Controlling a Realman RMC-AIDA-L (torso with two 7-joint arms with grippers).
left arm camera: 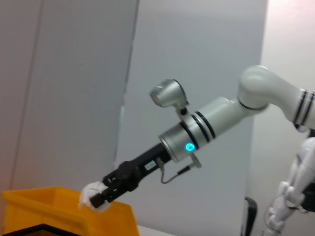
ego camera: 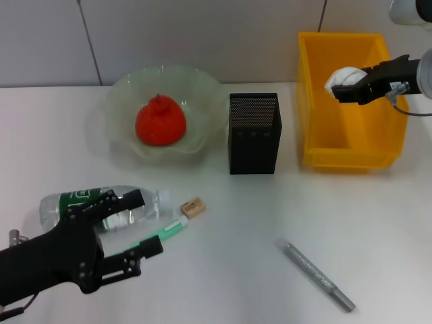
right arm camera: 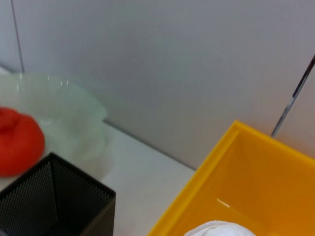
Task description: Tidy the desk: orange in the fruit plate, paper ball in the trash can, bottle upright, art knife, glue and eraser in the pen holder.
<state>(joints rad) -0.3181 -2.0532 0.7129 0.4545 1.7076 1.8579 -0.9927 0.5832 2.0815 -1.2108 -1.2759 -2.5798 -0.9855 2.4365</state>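
While the right gripper point(ego camera: 343, 86) pinches the paper ball point(ego camera: 339, 77) directly over the trash can point(ego camera: 351, 152), the left gripper point(ego camera: 145, 223), fingers spread, hovers far off by the bottle point(ego camera: 71, 204).

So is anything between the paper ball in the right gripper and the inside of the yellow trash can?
Nothing visible. The right gripper holds the paper ball above the open trash can, with only bare yellow floor under it. The left gripper is far off, by the lying bottle.
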